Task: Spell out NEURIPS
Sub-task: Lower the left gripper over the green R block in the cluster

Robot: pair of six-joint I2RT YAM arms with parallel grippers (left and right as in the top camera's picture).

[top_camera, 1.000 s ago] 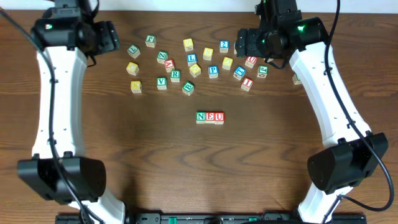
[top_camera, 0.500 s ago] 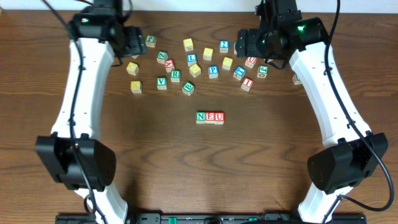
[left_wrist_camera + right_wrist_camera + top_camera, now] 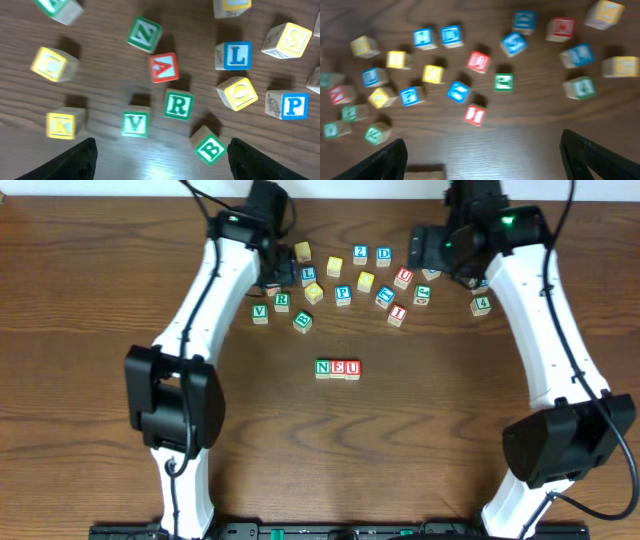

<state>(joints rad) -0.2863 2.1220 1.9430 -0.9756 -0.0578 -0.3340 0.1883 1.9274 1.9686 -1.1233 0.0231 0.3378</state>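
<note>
Three cubes reading N (image 3: 323,368), E (image 3: 337,368), U (image 3: 352,368) stand in a row mid-table. Loose cubes lie behind them: green R (image 3: 282,301) (image 3: 178,104), blue P (image 3: 343,294) (image 3: 292,105), red I (image 3: 397,313) (image 3: 475,114), yellow S (image 3: 334,266) (image 3: 292,40). My left gripper (image 3: 277,270) (image 3: 162,156) hovers open above the left part of the cluster, with R just ahead of its fingers and nothing between them. Over the right part of the cluster hangs my right gripper (image 3: 438,250) (image 3: 482,155), open and empty.
Other cubes crowd the cluster: green V (image 3: 134,123), green B (image 3: 210,148), red A (image 3: 163,67), blue L (image 3: 235,55), green N (image 3: 145,34), yellow O (image 3: 239,92), blue 2 (image 3: 360,253), blue D (image 3: 384,255), a 4 (image 3: 482,304).
My left arm has swung from the table's far left to over the loose cubes. The right arm has shifted slightly right, uncovering the D and 4 cubes.
</note>
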